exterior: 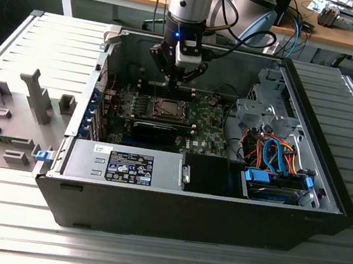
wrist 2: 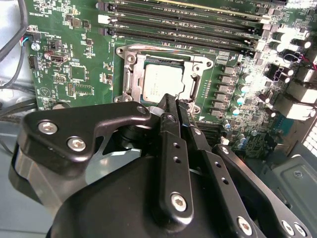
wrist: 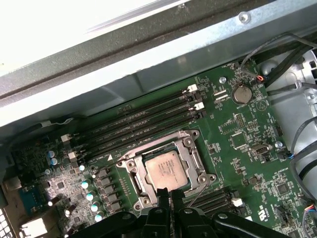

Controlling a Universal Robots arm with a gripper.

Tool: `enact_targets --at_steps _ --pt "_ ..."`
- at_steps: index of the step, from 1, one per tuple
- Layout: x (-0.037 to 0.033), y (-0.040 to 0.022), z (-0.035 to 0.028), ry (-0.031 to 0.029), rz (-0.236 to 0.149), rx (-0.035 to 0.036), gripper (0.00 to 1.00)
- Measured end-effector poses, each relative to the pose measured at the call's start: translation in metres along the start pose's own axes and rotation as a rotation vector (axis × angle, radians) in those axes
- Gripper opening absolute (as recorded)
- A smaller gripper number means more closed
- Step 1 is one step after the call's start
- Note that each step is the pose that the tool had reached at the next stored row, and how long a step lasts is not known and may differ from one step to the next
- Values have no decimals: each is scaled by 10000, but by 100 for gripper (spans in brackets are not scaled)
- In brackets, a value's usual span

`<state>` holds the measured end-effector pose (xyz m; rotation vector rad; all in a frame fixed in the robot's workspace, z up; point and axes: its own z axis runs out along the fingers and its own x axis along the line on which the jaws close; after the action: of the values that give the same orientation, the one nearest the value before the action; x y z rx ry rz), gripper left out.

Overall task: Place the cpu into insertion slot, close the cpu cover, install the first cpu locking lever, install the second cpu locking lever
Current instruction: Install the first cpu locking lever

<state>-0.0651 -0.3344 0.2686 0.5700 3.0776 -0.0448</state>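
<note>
The cpu [wrist: 166,170] lies flat in the insertion slot [wrist: 139,179] on the green motherboard [wrist: 237,144], with the cpu cover [wrist 2: 195,73] framing its silvery top. The gripper [wrist 2: 174,102] hangs just above the socket's edge, its fingers [wrist: 162,196] nearly closed, inside the open computer case [exterior: 312,112]

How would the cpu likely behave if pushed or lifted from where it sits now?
The cpu looks like a flat, rigid metal-topped square, so probably stiff and light. Its smooth top may be slippery. Lying flat in the insertion slot, it likely won't tip or roll.
</note>
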Motion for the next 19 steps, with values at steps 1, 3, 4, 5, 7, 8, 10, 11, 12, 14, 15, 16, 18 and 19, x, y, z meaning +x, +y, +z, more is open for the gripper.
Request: enact_targets --at_steps 1,3,4,5,7,8,10,11,12,14,15,16,18,19 --pt "0 0 0 0 -9 0 16" --pt "0 0 0 0 -20 0 16" --pt "0 0 0 0 -28 0 16" --pt "0 0 0 0 -34 -1 16" --pt "0 0 0 -1 -47 0 16" --pt "0 0 0 -1 -55 -1 16" --pt "0 0 0 -1 -68 -1 16" --pt "0 0 0 -1 -73 -1 16" --pt "0 0 0 -2 -79 -1 16" --pt "0 0 1 -2 -89 -1 16" --pt "0 0 1 -2 -93 -1 16" --pt "0 0 1 -2 -101 -1 16" --pt "0 0 0 -2 -112 -1 16" --pt "0 0 1 -3 -119 -2 16"
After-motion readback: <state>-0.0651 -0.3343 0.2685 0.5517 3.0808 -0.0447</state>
